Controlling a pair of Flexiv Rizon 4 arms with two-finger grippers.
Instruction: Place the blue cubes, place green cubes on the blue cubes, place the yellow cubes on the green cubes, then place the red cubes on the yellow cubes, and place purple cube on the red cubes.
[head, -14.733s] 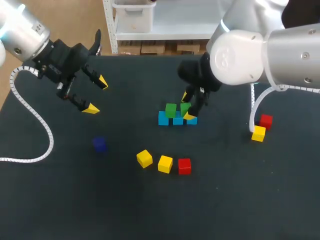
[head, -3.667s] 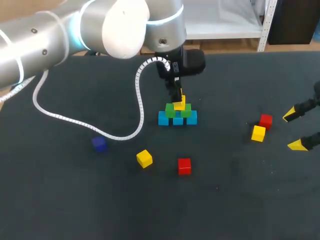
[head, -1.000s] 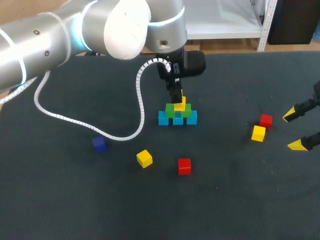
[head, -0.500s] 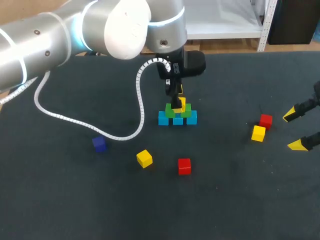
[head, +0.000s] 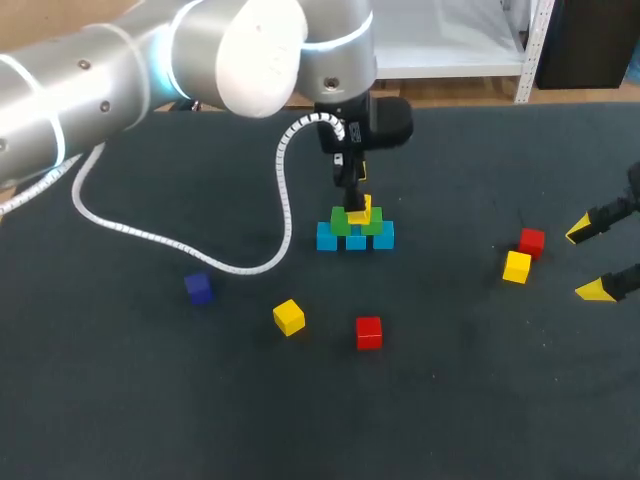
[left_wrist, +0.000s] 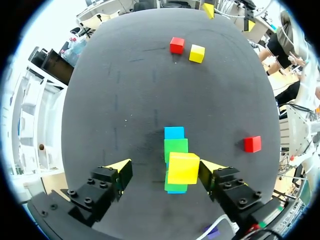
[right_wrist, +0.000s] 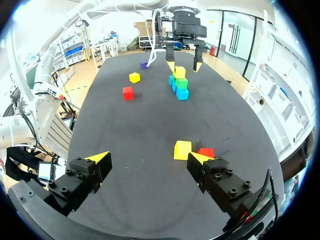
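Observation:
Three blue cubes (head: 327, 238) lie in a row, with two green cubes (head: 341, 222) on them and a yellow cube (head: 362, 211) on top. My left gripper (head: 351, 196) hangs open just over this stack. In the left wrist view the yellow cube (left_wrist: 183, 168) sits between the spread fingers of the left gripper (left_wrist: 164, 168), with one tip clear of it, above a green cube (left_wrist: 176, 147) and a blue cube (left_wrist: 174, 132). Loose on the table are a yellow cube (head: 289, 317), a red cube (head: 369, 332) and a purple cube (head: 199, 288). My right gripper (head: 590, 260) stands open near another red cube (head: 531, 241) and yellow cube (head: 517, 267).
The left arm's white coiled cable (head: 150, 238) trails over the dark table (head: 150, 400) to the left of the stack. In the right wrist view the yellow cube (right_wrist: 182, 149) and red cube (right_wrist: 205, 152) lie just ahead of the right gripper (right_wrist: 149, 159).
My left gripper has opened and let go of the yellow cube, which now rests on the green cubes. The right arm has moved.

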